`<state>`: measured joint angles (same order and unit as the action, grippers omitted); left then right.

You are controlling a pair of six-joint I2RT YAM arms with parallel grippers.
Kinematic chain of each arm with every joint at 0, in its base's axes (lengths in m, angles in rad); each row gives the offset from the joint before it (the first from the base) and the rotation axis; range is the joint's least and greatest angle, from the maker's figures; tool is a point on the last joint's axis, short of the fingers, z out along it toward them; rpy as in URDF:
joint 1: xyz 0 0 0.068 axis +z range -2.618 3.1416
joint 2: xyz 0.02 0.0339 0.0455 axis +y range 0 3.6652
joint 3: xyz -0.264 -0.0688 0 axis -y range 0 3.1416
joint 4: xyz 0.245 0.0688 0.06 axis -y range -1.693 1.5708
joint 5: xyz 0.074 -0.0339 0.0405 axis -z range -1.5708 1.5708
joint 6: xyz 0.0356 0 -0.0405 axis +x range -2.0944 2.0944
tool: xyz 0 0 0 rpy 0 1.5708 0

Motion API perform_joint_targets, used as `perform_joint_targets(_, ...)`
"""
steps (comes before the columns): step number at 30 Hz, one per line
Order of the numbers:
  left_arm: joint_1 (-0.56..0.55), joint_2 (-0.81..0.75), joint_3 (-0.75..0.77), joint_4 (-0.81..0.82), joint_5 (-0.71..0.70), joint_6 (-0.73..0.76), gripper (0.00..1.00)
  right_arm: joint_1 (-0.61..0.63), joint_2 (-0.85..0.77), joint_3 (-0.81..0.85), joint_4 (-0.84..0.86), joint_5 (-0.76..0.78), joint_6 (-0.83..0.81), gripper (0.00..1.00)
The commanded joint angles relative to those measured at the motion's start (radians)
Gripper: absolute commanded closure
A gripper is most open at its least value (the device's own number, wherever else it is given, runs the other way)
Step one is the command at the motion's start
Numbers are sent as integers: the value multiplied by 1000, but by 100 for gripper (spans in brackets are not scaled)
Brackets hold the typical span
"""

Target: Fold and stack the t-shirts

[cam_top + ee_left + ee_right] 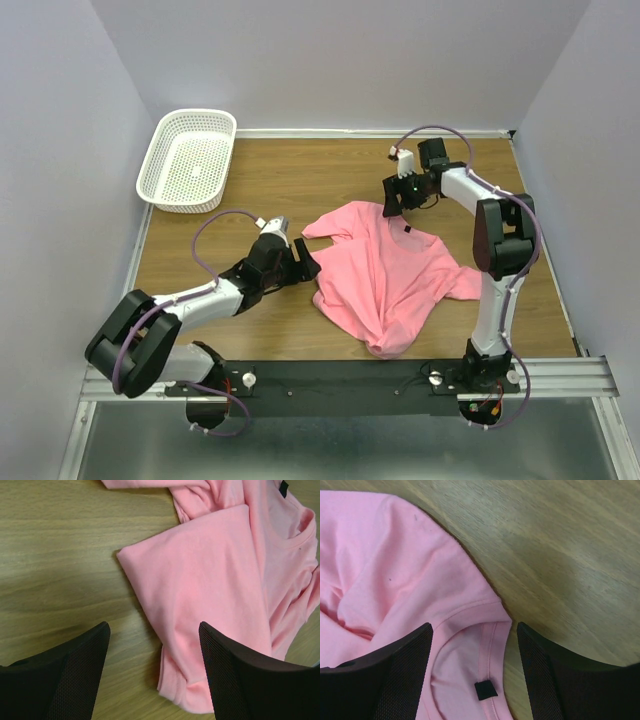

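The pink t-shirt (385, 275) lies crumpled and partly folded over itself in the middle of the wooden table. My left gripper (303, 262) is open and empty at the shirt's left edge. In the left wrist view its jaws (152, 627) stand wide apart over a folded corner of the shirt (210, 565). My right gripper (390, 207) is open and empty at the shirt's far edge, by the collar. In the right wrist view its jaws (474, 626) straddle the round neck of the shirt (395, 555) with its black label (485, 690).
A white mesh basket (188, 160) stands at the back left corner of the table. Walls close in the table on the left, back and right. A metal rail (350, 378) runs along the near edge.
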<state>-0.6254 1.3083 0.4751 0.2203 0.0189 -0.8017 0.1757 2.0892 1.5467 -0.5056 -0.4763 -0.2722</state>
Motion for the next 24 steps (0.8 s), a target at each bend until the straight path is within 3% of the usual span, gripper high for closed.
perform_joint_targets(1, 4, -49, -16, 17, 7, -17, 21, 4, 61, 45, 6, 9, 36, 25)
perform_joint_targets(5, 4, -79, -21, 14, 9, -22, 23, 5, 84, 49, 6, -42, 73, 29)
perform_joint_targets(7, 6, -104, -27, 14, 3, -30, 23, 5, 94, 47, 4, -48, 88, 42)
perform_joint_targets(8, 4, -118, -30, 14, 3, -33, 23, 5, 94, 44, 4, -36, 94, 51)
perform_joint_targets(9, 4, -122, -30, 14, 1, -33, 23, 5, 91, 41, 6, -18, 99, 72)
perform_joint_targets(12, 4, -136, -33, 11, 1, -31, 24, -13, 51, 33, 10, 39, 106, 99)
perform_joint_targets(15, 4, -155, -36, 8, -5, -27, 25, -91, -23, 10, 56, 138, 146, 100)
perform_joint_targets(17, 4, -156, -38, 10, -10, -24, 25, -158, -125, -57, 157, 282, 168, 99)
perform_joint_targets(21, 4, -115, -17, 25, -1, -4, 25, -238, -198, -128, 216, 344, 130, 99)
perform_joint_targets(24, 3, -67, 26, 45, 21, 19, 27, -243, -221, -195, 213, 355, 61, 68)
